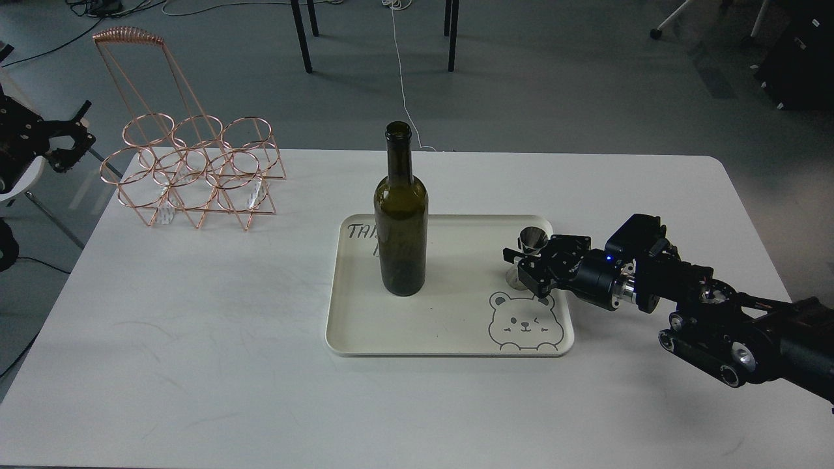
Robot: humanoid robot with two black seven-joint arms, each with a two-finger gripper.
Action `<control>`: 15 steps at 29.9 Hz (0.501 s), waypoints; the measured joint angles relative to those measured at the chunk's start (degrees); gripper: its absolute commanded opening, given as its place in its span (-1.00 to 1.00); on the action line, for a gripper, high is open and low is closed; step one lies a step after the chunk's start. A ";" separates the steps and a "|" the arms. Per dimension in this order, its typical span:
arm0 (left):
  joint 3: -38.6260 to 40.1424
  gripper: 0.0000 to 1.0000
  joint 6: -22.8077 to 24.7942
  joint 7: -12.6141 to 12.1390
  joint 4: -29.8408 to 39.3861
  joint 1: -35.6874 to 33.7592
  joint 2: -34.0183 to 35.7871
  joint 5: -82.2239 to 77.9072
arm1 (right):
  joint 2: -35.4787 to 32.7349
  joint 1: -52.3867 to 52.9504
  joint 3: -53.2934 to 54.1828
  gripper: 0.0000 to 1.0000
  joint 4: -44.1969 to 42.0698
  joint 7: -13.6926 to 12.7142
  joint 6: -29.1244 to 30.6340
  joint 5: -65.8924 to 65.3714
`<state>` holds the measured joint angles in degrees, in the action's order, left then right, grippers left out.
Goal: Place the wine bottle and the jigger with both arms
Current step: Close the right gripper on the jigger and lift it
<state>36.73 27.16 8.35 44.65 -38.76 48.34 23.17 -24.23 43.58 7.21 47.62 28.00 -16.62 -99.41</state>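
The dark olive-green wine bottle (pixel 400 221) stands upright on the left half of a cream tray (pixel 443 329). The small silver jigger (pixel 533 238) stands upright near the tray's right edge. My right gripper (pixel 519 264) reaches in from the right, low over the tray. Its fingers (pixel 512 253) are closing on the jigger's waist and hide the jigger's lower cone. My left gripper (pixel 79 127) hangs open and empty off the table's far left corner, far from the bottle.
A copper wire bottle rack (pixel 189 172) with several rings and a tall handle stands at the table's back left. The tray has a bear drawing (pixel 521 322) at its front right. Chair legs and cables lie on the floor behind the table.
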 measured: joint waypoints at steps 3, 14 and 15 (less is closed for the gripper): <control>0.00 0.96 0.00 0.00 0.00 0.00 0.00 0.01 | -0.61 -0.27 -0.45 -0.67 0.01 0.00 -0.01 0.00; 0.00 0.96 0.00 0.00 0.00 0.00 0.15 0.03 | -1.96 0.31 -0.81 -0.96 0.30 0.01 -2.94 0.20; 0.00 0.96 0.00 0.00 0.00 0.00 0.20 0.03 | -2.39 0.46 -0.67 -0.96 0.47 0.01 -3.18 0.31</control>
<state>36.73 27.16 8.35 44.65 -38.76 48.54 23.20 -26.62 44.05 6.54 48.10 28.00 -19.80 -99.09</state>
